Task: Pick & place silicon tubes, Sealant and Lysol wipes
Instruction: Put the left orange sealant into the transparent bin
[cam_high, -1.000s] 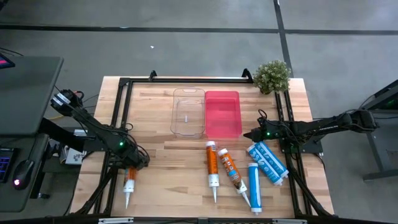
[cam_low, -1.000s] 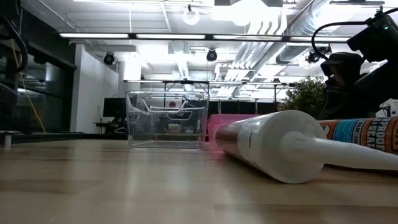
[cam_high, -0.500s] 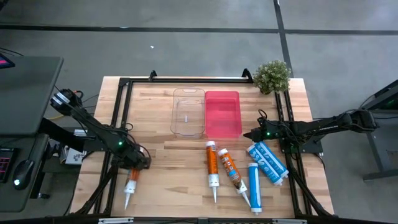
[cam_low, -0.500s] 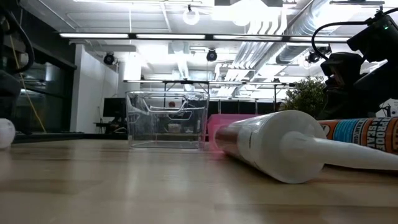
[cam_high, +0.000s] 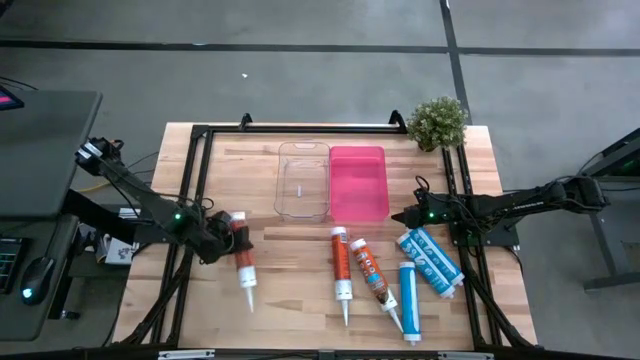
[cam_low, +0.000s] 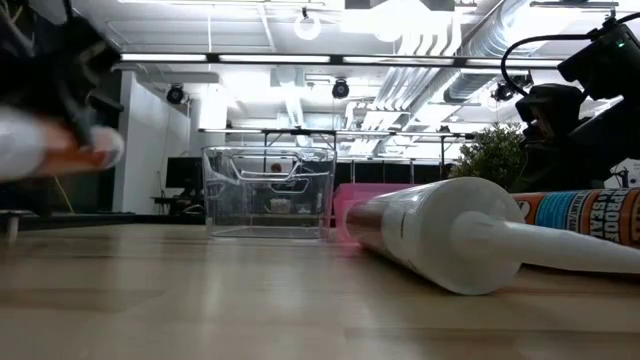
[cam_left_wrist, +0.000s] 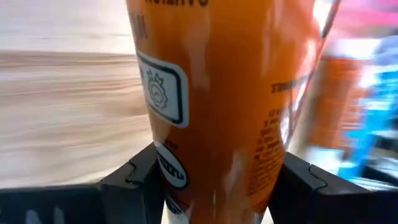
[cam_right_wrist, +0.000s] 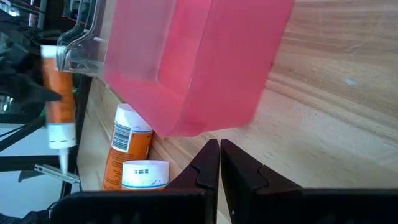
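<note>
I have the left gripper (cam_high: 228, 234) clenched on the orange-labelled sealant tube with a white nozzle (cam_high: 243, 258), lifted off the wooden counter (cam_high: 290, 300) near its left side, short of the clear plastic bin (cam_high: 302, 181) and the pink plastic bin (cam_high: 358, 183). My fingers (cam_left_wrist: 134, 177) grip the middle of the barrel, so the long nozzle hangs out; I judge a quick swing could twist it loose or clip a bin wall. The right gripper (cam_right_wrist: 219, 163) waits beside the pink bin, fingers pressed together and empty, near the blue-and-white wipes packs (cam_high: 430, 260).
</note>
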